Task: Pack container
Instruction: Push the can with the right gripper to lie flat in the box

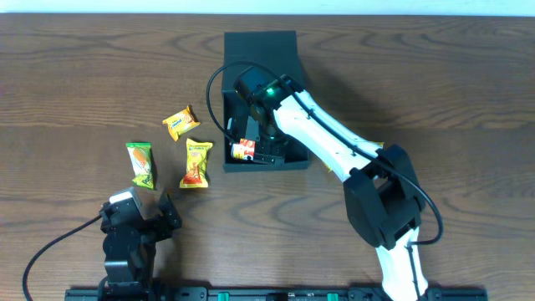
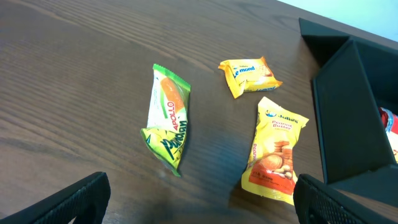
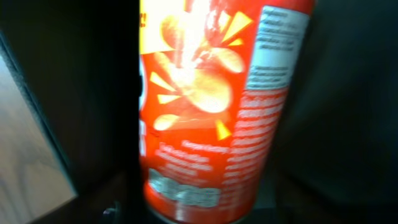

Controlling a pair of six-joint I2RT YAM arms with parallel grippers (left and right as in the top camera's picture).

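Overhead view, and the container (image 1: 284, 165) sits at the far middle of the bench (image 1: 67, 75). It is a black square box, its flap lid (image 1: 259, 52) standing open on the far side. The right gripper (image 1: 261, 144) is down inside it, close by a red chip can (image 1: 243, 150) at the near left of the interior. It is wide, not clamped on the can, though the right wrist view is all blurred red label against dark wall.

Left of the box, three snacks lie on the wood. There's a green packet (image 1: 142, 165), a small orange packet (image 1: 180, 122), and a yellow biscuit packet (image 1: 196, 163) near the box's left wall. The left gripper (image 2: 200, 183) hangs at the near left, fingers spread wide, holding nothing, with the packets ahead of it.

The box looks stiff and light to me: matte card, sharp corners, walls that should not buckle. The hinged flap is likely the weak spot. I'd take it by its free edge to close it and steady the body at a wall's rim. The packets are glossy pillow-shaped film, probably slippery. The can is a smooth hard cylinder and might roll.
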